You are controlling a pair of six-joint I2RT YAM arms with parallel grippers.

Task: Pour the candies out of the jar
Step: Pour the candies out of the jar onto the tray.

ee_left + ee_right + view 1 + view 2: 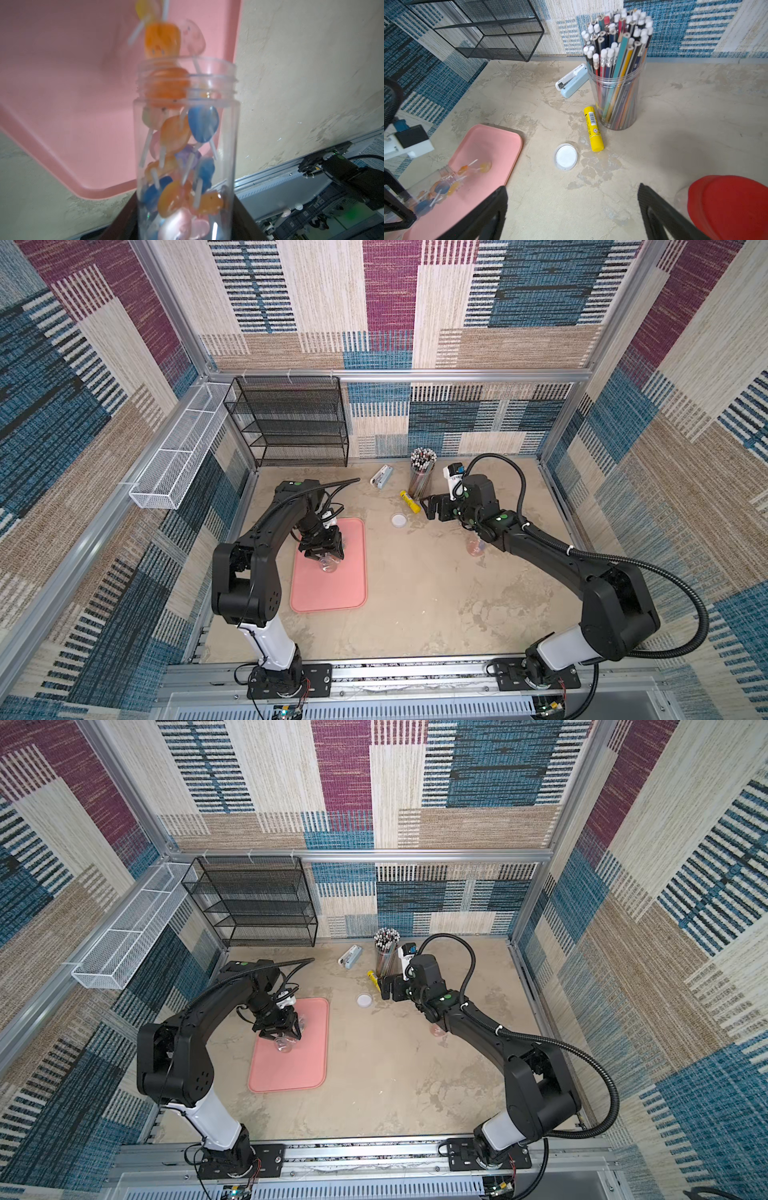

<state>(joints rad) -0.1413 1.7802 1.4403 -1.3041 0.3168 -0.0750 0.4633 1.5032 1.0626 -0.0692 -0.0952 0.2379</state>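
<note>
The pour is midway: the left gripper, clamped shut on the tilted open jar above the pink tray, holds most candies inside, so a steeper tip seems needed, while the right gripper hangs wide open, empty.
</note>
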